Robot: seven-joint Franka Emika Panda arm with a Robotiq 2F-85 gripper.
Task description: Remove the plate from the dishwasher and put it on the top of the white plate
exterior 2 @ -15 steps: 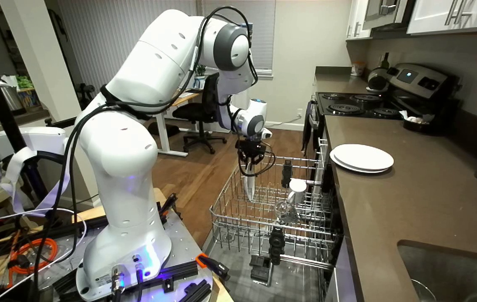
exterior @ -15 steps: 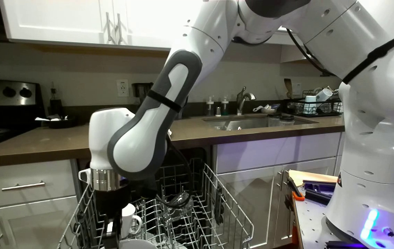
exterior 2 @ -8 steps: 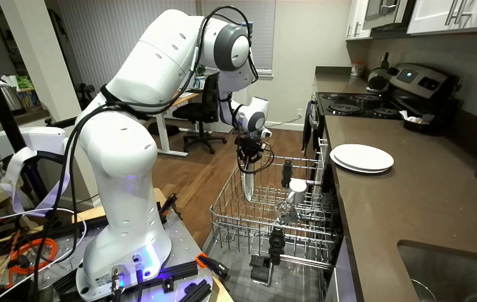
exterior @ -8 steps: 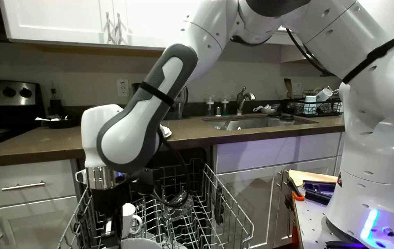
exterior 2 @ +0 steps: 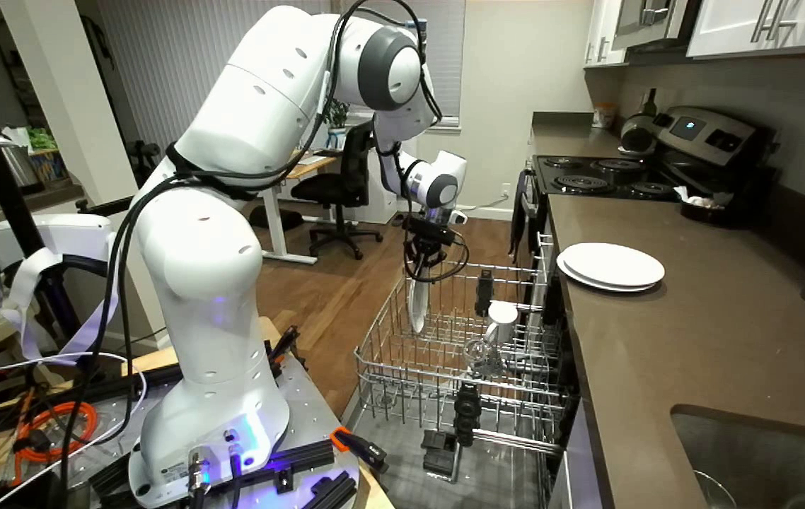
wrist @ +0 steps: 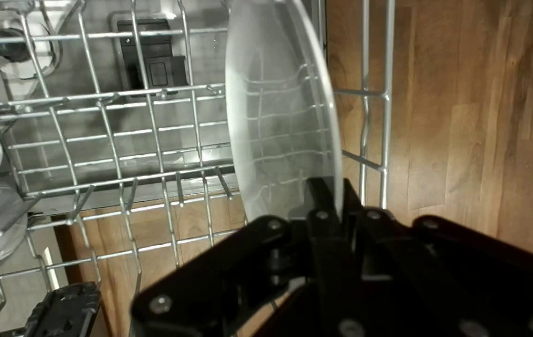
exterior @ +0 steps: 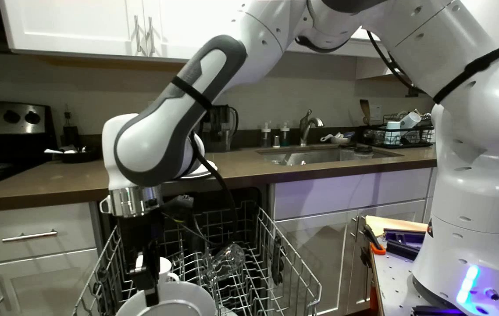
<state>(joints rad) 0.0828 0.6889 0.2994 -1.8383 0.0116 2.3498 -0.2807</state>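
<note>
The pale grey-white plate stands on edge over the dishwasher's wire rack, in both exterior views (exterior: 186, 298) (exterior 2: 417, 307) and large in the wrist view (wrist: 280, 117). My gripper (wrist: 337, 194) is shut on the plate's upper rim, one finger on each side; it also shows in both exterior views (exterior: 151, 296) (exterior 2: 422, 272). The dishwasher's upper rack (exterior: 291, 263) (exterior 2: 409, 371) is pulled out. Whether the plate's lower edge touches the rack cannot be told. The white plate (exterior 2: 611, 265) lies flat on the counter, on another plate; the arm partly hides it in an exterior view (exterior: 205, 170).
A white mug (exterior 2: 501, 322) and a clear glass (exterior 2: 480, 355) stand in the rack beside the plate. The brown counter (exterior 2: 692, 318) borders the rack, with a sink (exterior 2: 756, 445) nearer and a stove (exterior 2: 607, 173) beyond. Rack walls with upright wires surround the plate.
My gripper has risen, with the plate in it. More of the plate shows above the frame's bottom edge in an exterior view, and it now covers part of the mug. The plate's tilt has changed slightly.
</note>
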